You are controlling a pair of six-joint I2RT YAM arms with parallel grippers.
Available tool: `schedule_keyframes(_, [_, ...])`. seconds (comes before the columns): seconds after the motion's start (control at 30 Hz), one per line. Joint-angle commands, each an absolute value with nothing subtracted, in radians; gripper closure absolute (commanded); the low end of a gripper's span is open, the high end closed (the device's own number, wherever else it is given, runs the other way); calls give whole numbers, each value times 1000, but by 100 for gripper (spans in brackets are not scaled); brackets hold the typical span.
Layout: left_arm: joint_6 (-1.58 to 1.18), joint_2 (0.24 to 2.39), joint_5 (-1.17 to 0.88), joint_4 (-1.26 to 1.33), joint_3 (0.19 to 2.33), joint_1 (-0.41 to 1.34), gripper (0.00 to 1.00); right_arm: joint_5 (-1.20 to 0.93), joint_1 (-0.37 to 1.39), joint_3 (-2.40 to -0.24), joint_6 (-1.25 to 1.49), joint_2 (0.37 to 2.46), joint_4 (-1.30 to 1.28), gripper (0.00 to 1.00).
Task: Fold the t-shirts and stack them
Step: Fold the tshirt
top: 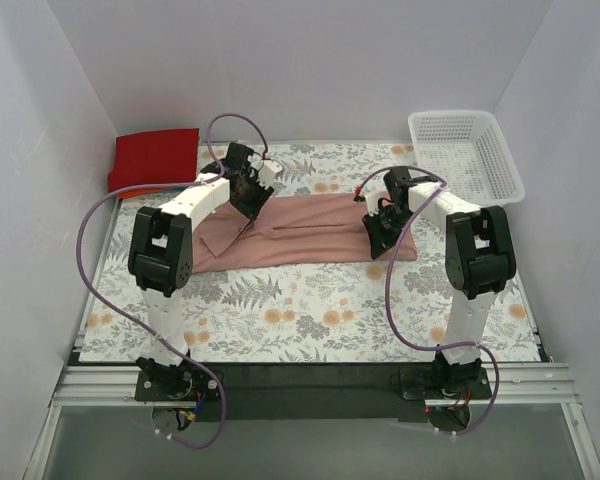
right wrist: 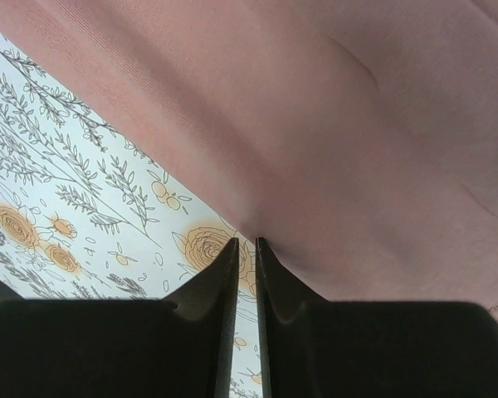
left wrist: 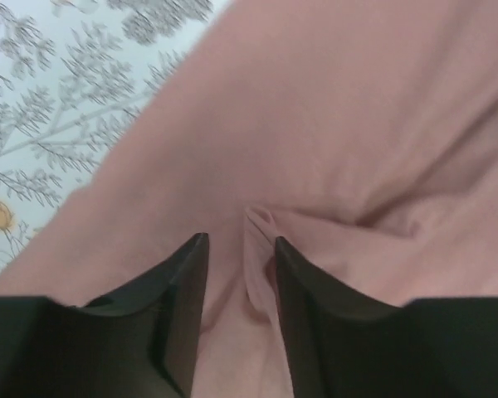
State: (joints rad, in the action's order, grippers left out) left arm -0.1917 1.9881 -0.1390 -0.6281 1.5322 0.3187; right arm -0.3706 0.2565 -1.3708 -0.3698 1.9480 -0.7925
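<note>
A dusty pink t-shirt lies flat mid-table. My left gripper moves just above its left part, jaws apart over a cloth ridge. My right gripper is slightly open at its near right edge. A folded red t-shirt lies far left.

no readable text anywhere

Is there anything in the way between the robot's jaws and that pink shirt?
Nothing visible. The left gripper has its jaws apart right over a pucker in the pink t-shirt, and the right gripper is slightly open at its edge.
</note>
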Motion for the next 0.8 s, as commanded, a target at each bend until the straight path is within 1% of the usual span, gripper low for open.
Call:
schedule_keyframes(0.0, [-184, 2034, -161, -629, 1684, 290, 61, -399, 255, -1358, -379, 1907, -795, 81])
schedule_keyframes(0.03, [-193, 2037, -175, -643, 1730, 279, 57, -397, 255, -1355, -379, 1905, -795, 81])
schedule_keyframes(0.13, [-224, 1988, -222, -663, 1711, 252, 54, -397, 255, -1351, -380, 1893, -795, 80])
schedule_keyframes(0.3, [-256, 1803, -308, -724, 1510, 151, 53, -414, 253, -1358, -373, 1891, -793, 80])
schedule_keyframes(0.33, [-261, 1775, -313, -733, 1481, 138, 53, -419, 255, -1358, -373, 1893, -793, 80])
schedule_keyframes(0.37, [-267, 1747, -313, -739, 1401, 127, 53, -419, 255, -1361, -371, 1894, -793, 80])
schedule_keyframes(0.47, [-290, 1640, -302, -744, 1294, 101, 53, -420, 255, -1362, -370, 1894, -793, 80])
schedule_keyframes(0.53, [-305, 1588, -310, -747, 1208, 89, 47, -420, 255, -1362, -371, 1899, -793, 81])
schedule_keyframes(0.6, [-317, 1565, -311, -726, 1137, 81, 44, -420, 255, -1359, -371, 1902, -792, 81])
schedule_keyframes(0.77, [-359, 1555, -331, -683, 1069, 80, 45, -414, 255, -1362, -370, 1904, -793, 81])
